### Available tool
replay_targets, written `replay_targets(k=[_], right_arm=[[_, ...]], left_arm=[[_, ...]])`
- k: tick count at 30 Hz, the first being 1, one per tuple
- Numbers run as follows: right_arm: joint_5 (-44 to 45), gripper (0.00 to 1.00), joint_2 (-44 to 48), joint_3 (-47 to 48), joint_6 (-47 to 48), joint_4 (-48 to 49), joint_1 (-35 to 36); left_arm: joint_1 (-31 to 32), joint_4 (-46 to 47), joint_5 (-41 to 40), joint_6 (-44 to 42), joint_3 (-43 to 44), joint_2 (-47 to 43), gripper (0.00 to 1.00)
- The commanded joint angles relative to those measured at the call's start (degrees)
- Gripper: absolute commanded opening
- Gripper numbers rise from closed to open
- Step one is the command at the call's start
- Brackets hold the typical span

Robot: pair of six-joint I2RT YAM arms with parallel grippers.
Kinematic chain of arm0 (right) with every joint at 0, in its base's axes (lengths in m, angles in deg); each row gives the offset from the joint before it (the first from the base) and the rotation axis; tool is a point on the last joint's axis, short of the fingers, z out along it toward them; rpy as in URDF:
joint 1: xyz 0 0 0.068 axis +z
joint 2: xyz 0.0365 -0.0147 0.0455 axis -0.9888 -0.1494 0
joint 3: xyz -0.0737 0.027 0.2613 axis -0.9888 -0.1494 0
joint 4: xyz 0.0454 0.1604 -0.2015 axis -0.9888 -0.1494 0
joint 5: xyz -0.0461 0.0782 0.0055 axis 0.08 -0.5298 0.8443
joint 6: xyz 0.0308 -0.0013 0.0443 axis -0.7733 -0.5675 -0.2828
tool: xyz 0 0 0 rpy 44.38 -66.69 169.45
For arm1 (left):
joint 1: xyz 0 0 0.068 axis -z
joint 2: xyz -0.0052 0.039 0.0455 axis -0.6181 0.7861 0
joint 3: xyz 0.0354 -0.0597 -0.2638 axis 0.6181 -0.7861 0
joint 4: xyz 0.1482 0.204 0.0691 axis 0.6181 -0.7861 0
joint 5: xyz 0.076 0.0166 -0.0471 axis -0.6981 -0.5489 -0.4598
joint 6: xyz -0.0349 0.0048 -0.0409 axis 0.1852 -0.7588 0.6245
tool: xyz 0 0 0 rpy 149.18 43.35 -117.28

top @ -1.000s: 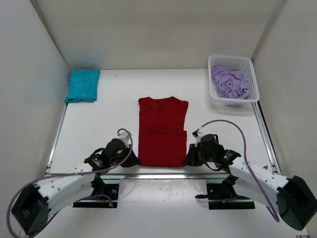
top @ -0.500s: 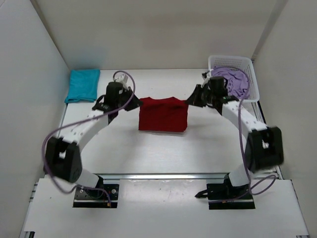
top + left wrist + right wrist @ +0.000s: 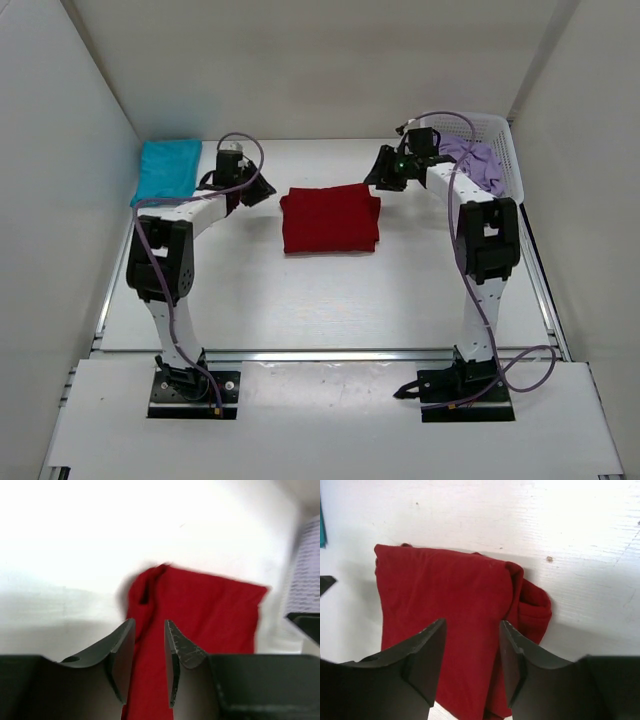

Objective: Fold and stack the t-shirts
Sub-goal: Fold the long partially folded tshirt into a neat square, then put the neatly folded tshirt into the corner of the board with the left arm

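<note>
Top external view: dark red t-shirt [image 3: 331, 218] lies folded on the worktop [image 3: 240, 290]; my left pincer [image 3: 258, 189] and right pincer [image 3: 383, 173] hover spread, empty, at its far corners. A finger snagging the bunched corner could unfold it.

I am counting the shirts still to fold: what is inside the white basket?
A crumpled lilac shirt lies in the basket. The right arm covers the basket's left part, and anything under the shirt is hidden.

White mesh basket [image 3: 516, 170] sits in the table's [image 3: 300, 300] far-right corner.
</note>
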Motion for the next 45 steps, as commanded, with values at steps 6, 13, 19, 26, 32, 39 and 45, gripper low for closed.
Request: replay_targets(k=[6, 13, 19, 26, 32, 39, 45], right_arm=[[1.6, 0.1, 17.5, -23.7, -2.5, 13.4, 4.8], [-1.5, 0.0, 18.5, -40.0, -4.3, 23.4, 4.6], [-1.9, 0.0, 18.2, -49.5, -5.0, 28.8, 1.6], [-4.1, 0.01, 21.7, -50.8, -4.8, 28.6, 1.6], [-7.4, 0.31, 29.0, -54.4, -7.5, 31.6, 1.6], [-7.0, 0.5, 38.2, -57.3, -7.8, 31.7, 4.5], [-6.6, 0.51, 45.2, -60.6, -8.2, 31.6, 6.2]], left_arm=[[10.4, 10.5, 0.2, -1.9, -7.3, -11.3, 0.39], [13.5, 17.5, 0.5, 1.5, -23.5, -10.1, 0.34], [13.5, 25.6, 1.5, 5.0, -34.9, -12.6, 0.35], [10.8, 24.0, 3.2, 3.6, -40.4, -21.5, 0.44], [7.2, 21.0, -0.8, 2.2, -39.6, -27.2, 0.69], [6.7, 18.3, 0.1, -0.2, -27.6, -10.7, 0.94], [9.1, 13.2, 1.9, -1.5, -13.7, 3.6, 0.6]])
